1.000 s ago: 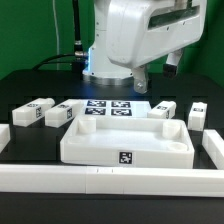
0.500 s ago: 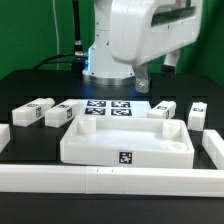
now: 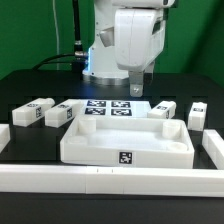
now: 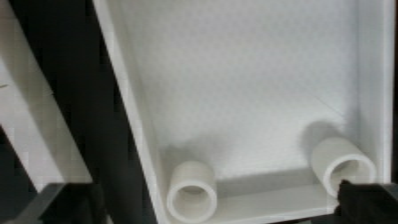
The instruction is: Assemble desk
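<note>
Gripper [image 3: 137, 90] hangs above the marker board [image 3: 108, 108], well clear of it. The jaws are at full spread with nothing between them.

Desk top [image 3: 90, 150] lies just in front of the marker board; I can't tell whether they touch. It sits hollow side up, I judge so that the round corner bosses [image 4: 191, 190] face up to take legs. Its long axis runs across the exterior view, parallel to the marker board.

Four legs [image 3: 32, 113] lie loose on their sides, two off each end of the marker board, none fitted. I read the wide hand as ready for a first leg pick.
</note>
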`<state>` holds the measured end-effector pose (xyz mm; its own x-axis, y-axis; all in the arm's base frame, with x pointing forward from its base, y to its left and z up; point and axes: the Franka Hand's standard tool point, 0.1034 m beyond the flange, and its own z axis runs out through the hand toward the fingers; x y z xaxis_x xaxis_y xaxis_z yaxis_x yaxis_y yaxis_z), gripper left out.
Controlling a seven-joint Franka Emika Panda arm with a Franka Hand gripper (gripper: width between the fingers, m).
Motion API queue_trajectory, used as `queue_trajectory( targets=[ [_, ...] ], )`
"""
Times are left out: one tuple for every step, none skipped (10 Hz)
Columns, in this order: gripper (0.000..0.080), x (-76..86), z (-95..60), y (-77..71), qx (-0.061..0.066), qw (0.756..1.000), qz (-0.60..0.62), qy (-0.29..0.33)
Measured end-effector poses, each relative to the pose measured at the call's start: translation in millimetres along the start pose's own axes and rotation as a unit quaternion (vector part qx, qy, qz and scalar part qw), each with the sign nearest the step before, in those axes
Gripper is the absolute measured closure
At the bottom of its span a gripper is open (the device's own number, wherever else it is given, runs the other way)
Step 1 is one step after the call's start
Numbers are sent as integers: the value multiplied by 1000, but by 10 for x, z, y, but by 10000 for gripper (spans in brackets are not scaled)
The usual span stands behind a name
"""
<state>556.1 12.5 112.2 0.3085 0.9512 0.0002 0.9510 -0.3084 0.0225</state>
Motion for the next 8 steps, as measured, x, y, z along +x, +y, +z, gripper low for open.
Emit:
queue_trajectory(
  targets=[
    [150, -2, 4, -2, 0, 1000, 0, 0],
    [150, -13, 7, 3, -2, 1000, -18, 1],
    [150, -56, 41, -25, -11, 999, -54, 4],
    [150, -124, 122, -167, -10, 997, -79, 5],
    [150, -224, 200, -264, -6, 994, -112, 4],
    [150, -340, 306, -340, -3, 992, -123, 5],
    [150, -424, 403, -429, 0, 993, -121, 5],
    [150, -403, 377, -412, 2, 993, -117, 4]
  ],
)
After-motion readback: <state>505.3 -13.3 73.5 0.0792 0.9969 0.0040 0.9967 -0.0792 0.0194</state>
